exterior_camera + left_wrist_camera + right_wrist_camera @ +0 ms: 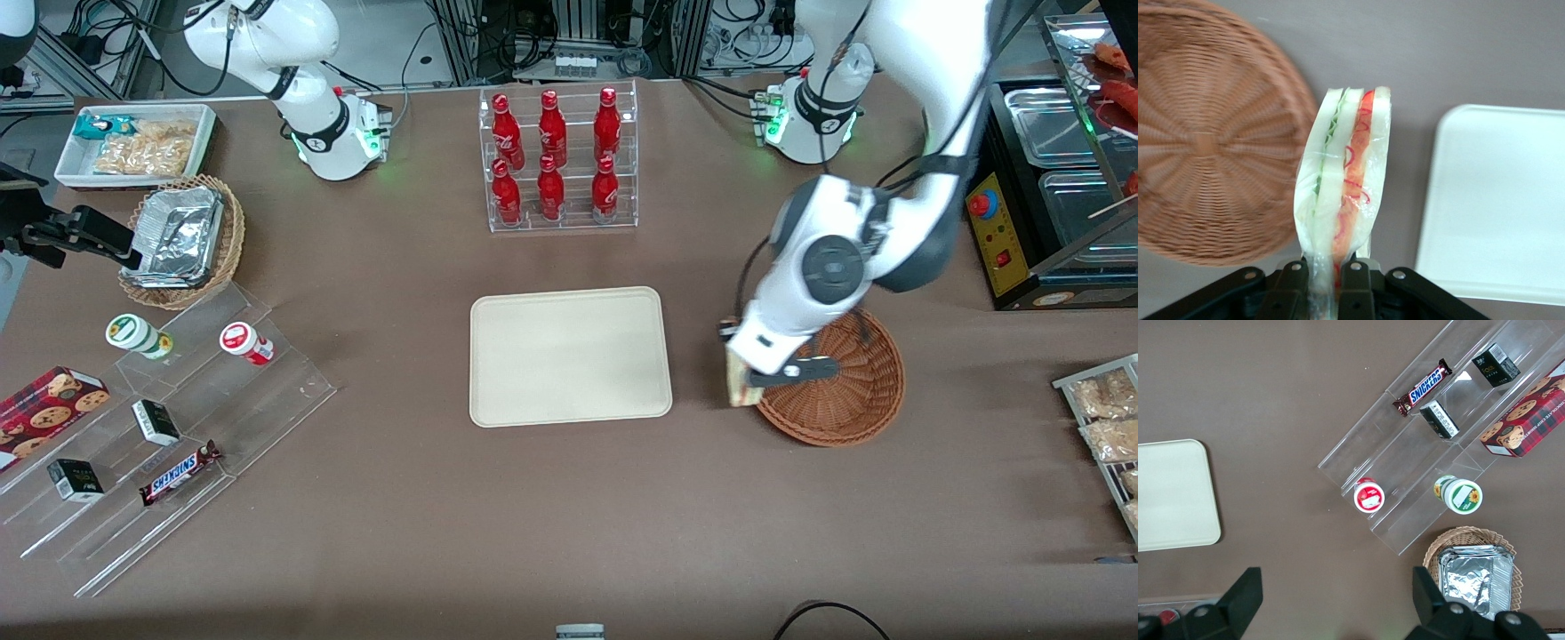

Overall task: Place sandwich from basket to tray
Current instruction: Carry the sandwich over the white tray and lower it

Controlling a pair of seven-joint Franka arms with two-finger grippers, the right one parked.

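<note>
My left gripper hangs over the rim of the reddish-brown wicker basket, on the edge nearest the tray, and is shut on the sandwich. In the left wrist view the gripper pinches the wrapped sandwich, a white-bread wedge with green and red-pink filling, lifted clear above the table between the basket and the cream tray. The tray lies flat mid-table with nothing on it, and the basket shows no contents.
A clear rack of red bottles stands farther from the camera than the tray. Toward the parked arm's end are an acrylic step shelf with snacks, a foil-lined tan basket and a white bin. Bagged snacks lie at the working arm's end.
</note>
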